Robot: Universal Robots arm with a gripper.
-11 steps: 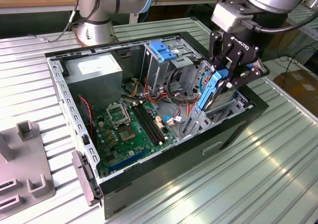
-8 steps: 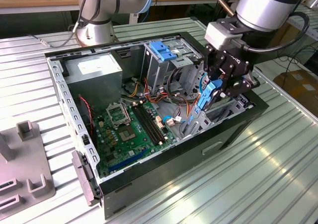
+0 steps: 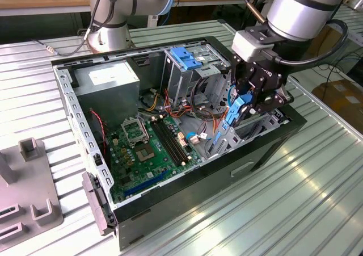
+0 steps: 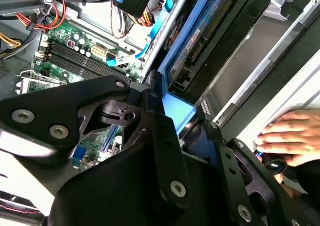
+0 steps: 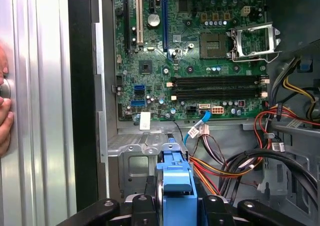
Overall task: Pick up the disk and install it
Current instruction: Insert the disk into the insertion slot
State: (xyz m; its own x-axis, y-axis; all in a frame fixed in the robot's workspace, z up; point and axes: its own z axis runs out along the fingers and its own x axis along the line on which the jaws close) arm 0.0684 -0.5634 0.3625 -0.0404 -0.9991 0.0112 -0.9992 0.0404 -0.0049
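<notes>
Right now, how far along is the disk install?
Pickup looks done: the gripper is shut on the disk, holding it tilted on edge, its lower end at the drive cage inside the open computer case. Left: the disk does not look seated flat in the cage yet.

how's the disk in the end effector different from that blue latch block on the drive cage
The disk is clamped in the end effector and stands steeply tilted; the latch block sits on top of the drive cage, untouched. The disk has a dark body in a blue frame; the latch block is blue all over. Both show bright blue plastic.
</notes>
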